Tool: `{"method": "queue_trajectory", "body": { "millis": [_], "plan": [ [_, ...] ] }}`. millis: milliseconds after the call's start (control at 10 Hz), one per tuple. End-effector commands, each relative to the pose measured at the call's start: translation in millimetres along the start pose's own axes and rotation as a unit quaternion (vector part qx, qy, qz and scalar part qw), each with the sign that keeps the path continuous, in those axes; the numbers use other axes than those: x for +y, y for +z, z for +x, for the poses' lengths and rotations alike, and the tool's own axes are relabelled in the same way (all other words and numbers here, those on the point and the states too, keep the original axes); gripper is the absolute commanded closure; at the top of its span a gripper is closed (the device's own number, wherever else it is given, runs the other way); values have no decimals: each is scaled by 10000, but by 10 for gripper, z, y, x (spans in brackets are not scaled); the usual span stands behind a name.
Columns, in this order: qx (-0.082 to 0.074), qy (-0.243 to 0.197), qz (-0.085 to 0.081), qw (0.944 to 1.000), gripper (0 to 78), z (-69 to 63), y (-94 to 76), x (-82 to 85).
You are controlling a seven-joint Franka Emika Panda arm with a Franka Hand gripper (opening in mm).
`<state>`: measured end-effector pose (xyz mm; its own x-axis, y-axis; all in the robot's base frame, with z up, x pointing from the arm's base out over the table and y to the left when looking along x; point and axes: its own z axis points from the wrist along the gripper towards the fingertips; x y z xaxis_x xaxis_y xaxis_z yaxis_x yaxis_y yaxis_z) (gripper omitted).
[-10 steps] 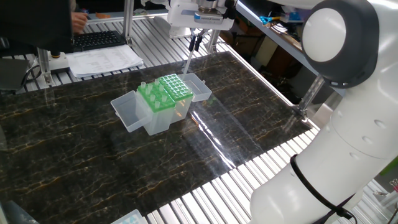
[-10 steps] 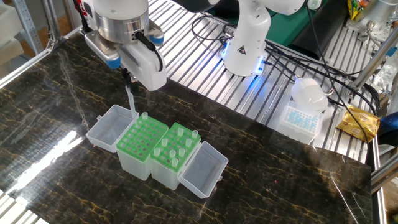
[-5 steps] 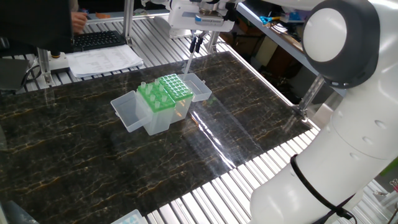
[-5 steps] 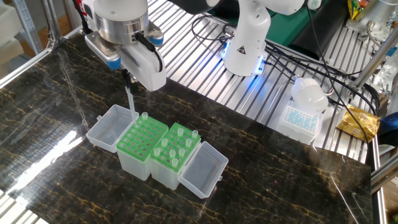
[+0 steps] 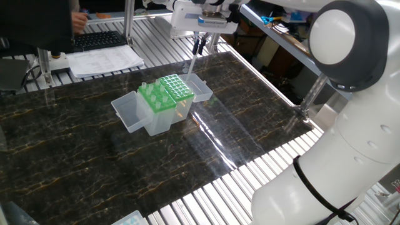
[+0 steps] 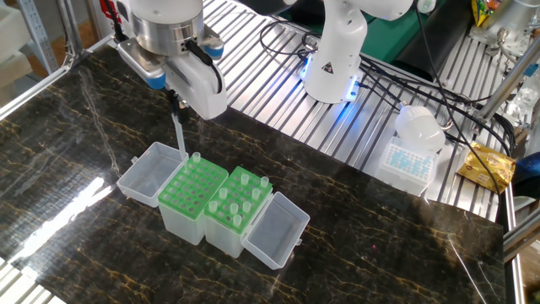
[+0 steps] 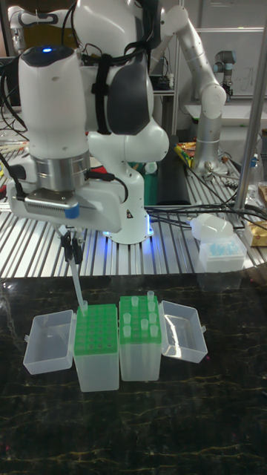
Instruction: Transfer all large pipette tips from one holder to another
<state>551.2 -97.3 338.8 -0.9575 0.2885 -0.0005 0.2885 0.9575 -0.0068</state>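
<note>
Two clear holders with green plates stand side by side on the dark table. The right holder (image 6: pixel 240 200) (image 7: pixel 139 320) (image 5: pixel 152 97) carries several large pipette tips (image 6: pixel 239 192). In the left holder (image 6: pixel 192 189) (image 7: pixel 96 332) (image 5: pixel 177 86), one tip (image 6: pixel 196 158) stands at the far corner. My gripper (image 6: pixel 175 103) (image 7: pixel 72 249) (image 5: pixel 199 45) hangs above that corner. It is shut on another large pipette tip (image 6: pixel 179 135) (image 7: pixel 76 286) (image 5: pixel 193 62), which points down, its end close to the plate beside the standing tip.
Each holder's clear lid lies open flat, one on the left (image 6: pixel 148 176) and one on the right (image 6: pixel 275 228). A blue tip box (image 6: pixel 411 162) and a second arm's base (image 6: pixel 333 63) sit on the slatted bench behind. Keyboard (image 5: pixel 100 40) and papers (image 5: pixel 106 60) lie at the far side.
My gripper has shifted very slightly sideways with the tip still in it. The holders and their tips have not moved.
</note>
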Motion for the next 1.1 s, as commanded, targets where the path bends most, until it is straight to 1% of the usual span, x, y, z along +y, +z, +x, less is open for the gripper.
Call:
{"method": "queue_trajectory", "body": {
  "millis": [100,600,800,1100],
  "plan": [
    [-15,-12,-13,10000,764,-13,3,3],
    [-16,-12,-69,10000,764,-41,69,4],
    [-62,-10,-84,9999,764,-36,142,14],
    [-62,-39,-91,9999,764,-49,178,-15]
  ]
}}
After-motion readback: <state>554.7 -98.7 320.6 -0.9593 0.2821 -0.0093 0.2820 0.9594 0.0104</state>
